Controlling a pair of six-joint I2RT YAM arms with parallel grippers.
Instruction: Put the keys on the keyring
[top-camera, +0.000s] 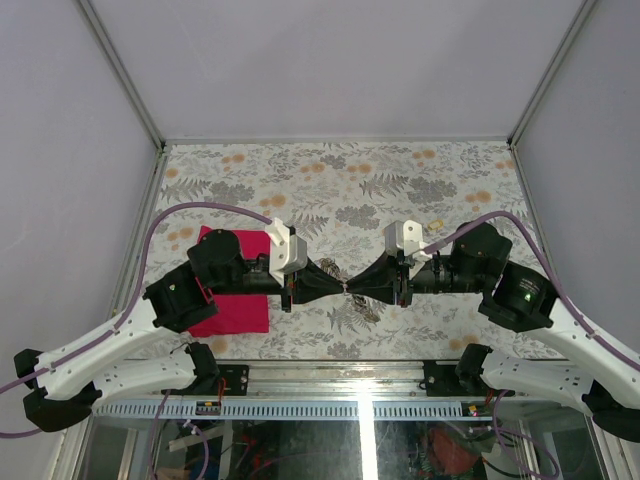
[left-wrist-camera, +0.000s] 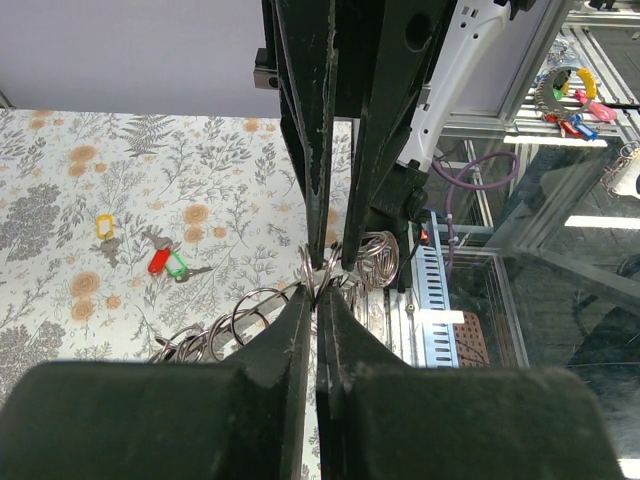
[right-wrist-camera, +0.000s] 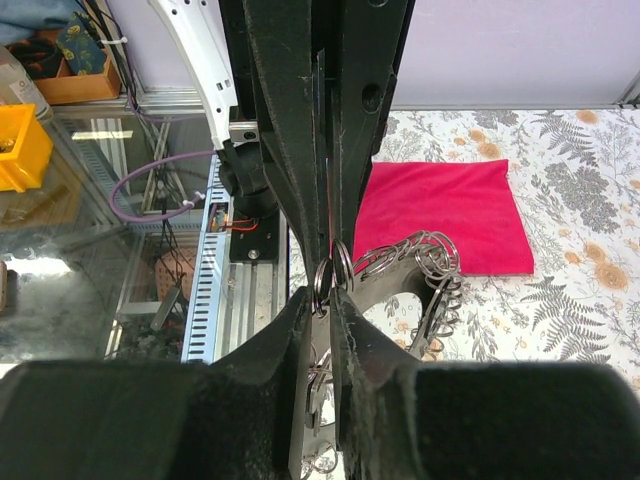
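My two grippers meet tip to tip above the table's near middle, the left gripper (top-camera: 340, 285) against the right gripper (top-camera: 352, 285). In the left wrist view the left gripper (left-wrist-camera: 318, 295) is shut on a silver ring of the keyring (left-wrist-camera: 230, 320), whose linked rings hang above the table. In the right wrist view the right gripper (right-wrist-camera: 331, 292) is closing on a flat metal key (right-wrist-camera: 322, 345), its top at a ring (right-wrist-camera: 338, 265). Yellow (left-wrist-camera: 104, 226), red (left-wrist-camera: 158, 260) and green (left-wrist-camera: 177, 265) keys lie on the floral table.
A magenta cloth (top-camera: 232, 300) lies on the table under the left arm and also shows in the right wrist view (right-wrist-camera: 445, 215). The table's near edge with a slotted metal rail (top-camera: 330, 408) is just below the grippers. A yellow bin (right-wrist-camera: 20, 145) stands off the table.
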